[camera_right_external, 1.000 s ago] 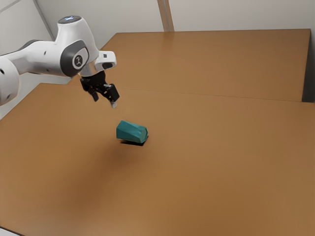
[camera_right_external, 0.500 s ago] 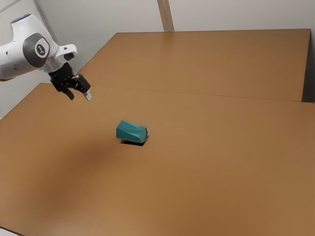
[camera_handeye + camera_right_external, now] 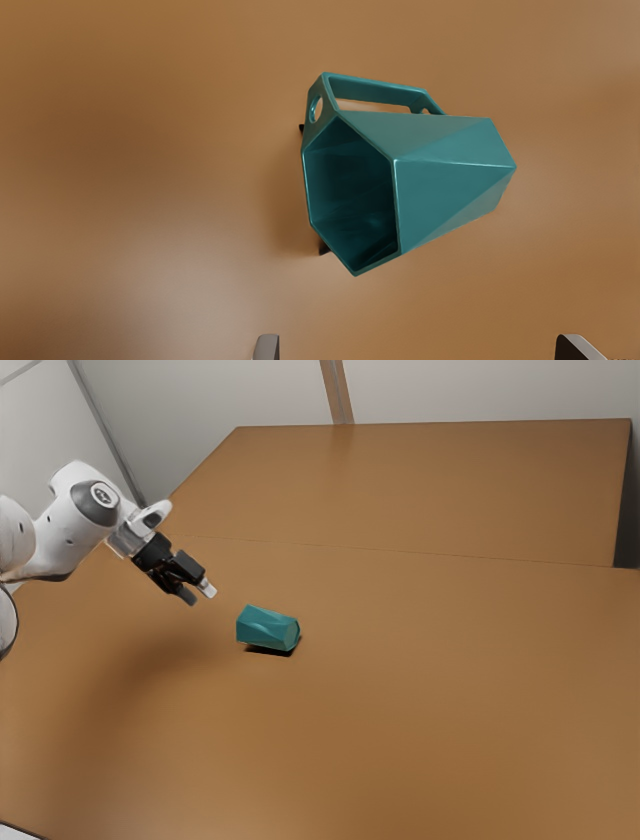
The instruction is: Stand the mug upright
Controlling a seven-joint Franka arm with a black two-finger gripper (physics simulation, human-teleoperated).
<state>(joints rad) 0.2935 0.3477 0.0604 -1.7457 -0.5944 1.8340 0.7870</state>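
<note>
My gripper [image 3: 199, 596] hangs above the table in the exterior view, on the left side of the teal mug [image 3: 267, 628] and apart from it. The mug lies on its side on the tabletop. In the wrist view the mug [image 3: 445, 180] shows its open mouth, dark inside, and its angular handle along one flank. The gripper [image 3: 416, 347] is open there, its two fingertips wide apart with nothing between them.
The brown tabletop [image 3: 420, 710] stretches around the mug. Behind it in the exterior view rises a brown panel [image 3: 430, 485] with a dark side edge at the exterior view's right, against pale walls [image 3: 480, 390].
The arm first swung toward the exterior view's left, then came lower and back toward the mug. The mug has stayed where it was, lying down.
</note>
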